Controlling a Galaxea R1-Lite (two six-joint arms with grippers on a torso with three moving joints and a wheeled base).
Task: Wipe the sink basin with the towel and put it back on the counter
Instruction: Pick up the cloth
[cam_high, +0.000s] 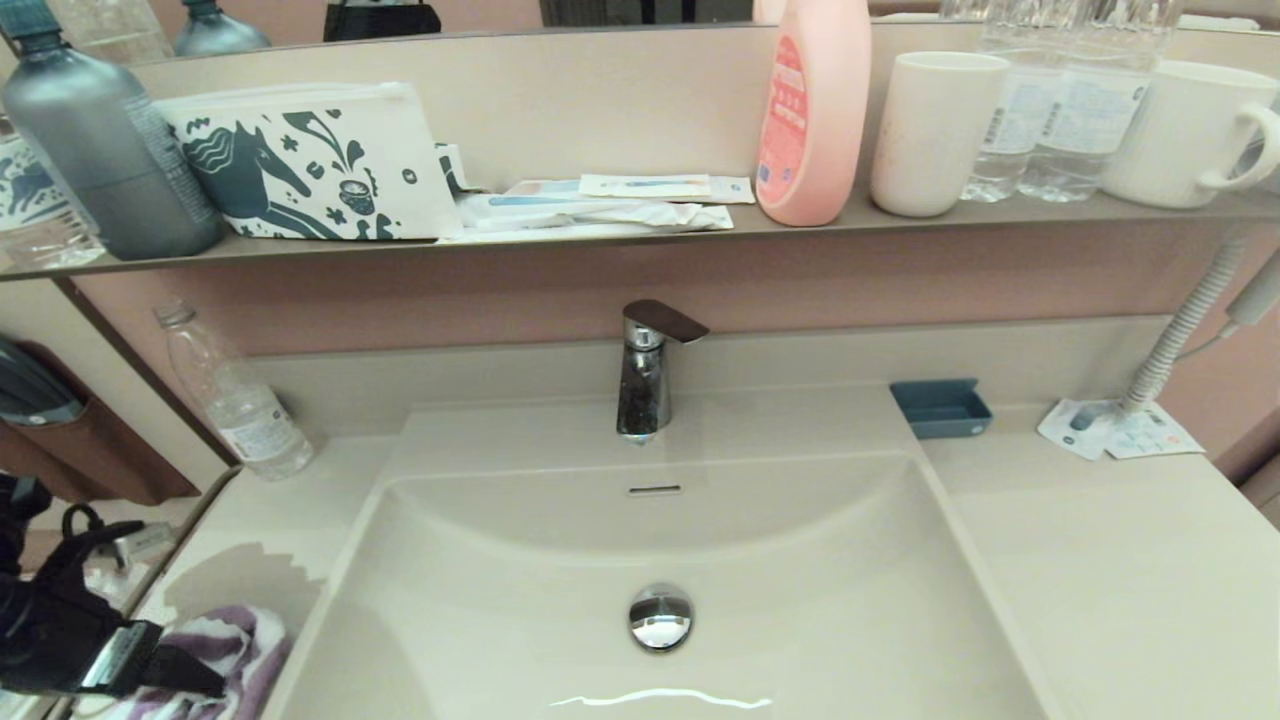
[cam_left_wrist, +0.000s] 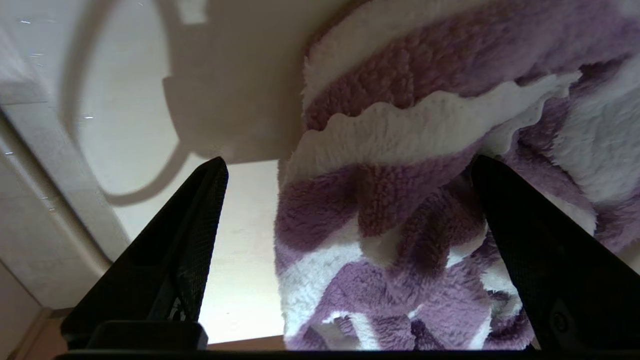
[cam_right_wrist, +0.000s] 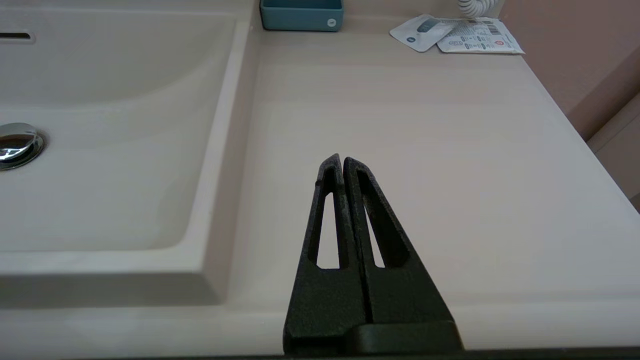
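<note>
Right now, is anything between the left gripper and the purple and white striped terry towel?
Nothing visible. The left gripper is open, its fingers straddling the purple and white striped terry towel on the cream-beige counter. The right gripper is parked, shut.

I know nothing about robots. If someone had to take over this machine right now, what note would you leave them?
Left gripper: open, fingers either side of the towel, which lies bunched on the counter left of the sink basin.
Right gripper: shut, empty, idle over the counter right of the basin.
Done: cannot tell whether the basin has been wiped; the towel is on the counter.
Left: if not wiped, grip the towel, wipe the basin, then lay it back on the counter.
</note>
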